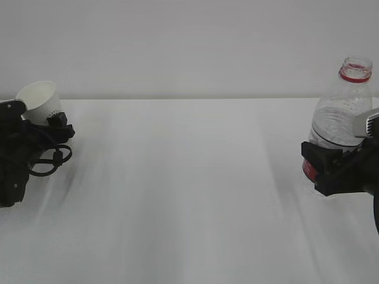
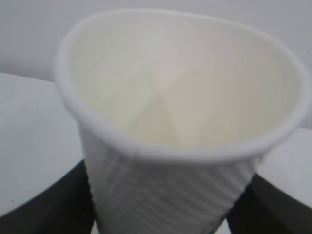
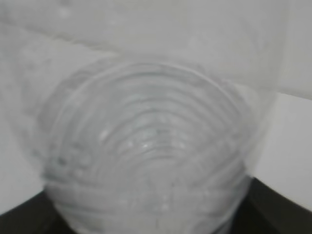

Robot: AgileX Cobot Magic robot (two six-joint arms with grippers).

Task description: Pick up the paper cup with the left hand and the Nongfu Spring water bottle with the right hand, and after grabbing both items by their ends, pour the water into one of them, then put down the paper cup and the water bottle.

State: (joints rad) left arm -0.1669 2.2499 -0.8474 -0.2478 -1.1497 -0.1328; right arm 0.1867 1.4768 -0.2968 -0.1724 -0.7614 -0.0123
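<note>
Exterior view: cup and bottle both gripped, wide apart.
Your left hand [image 1: 50, 121] clasps the tilted paper cup [image 1: 40, 102]; right hand [image 1: 325, 168] clamps the uncapped Nongfu Spring water bottle [image 1: 343, 112]. Level the cup before pouring.

Measured from the table [image 1: 189, 195]: I find its whole middle span bare, passable for either of my claws. Its far left edge is blocked by my left hand [image 1: 52, 121] with the paper cup [image 1: 39, 102]; its far right edge by the upright Nongfu Spring water bottle [image 1: 342, 112].
</note>
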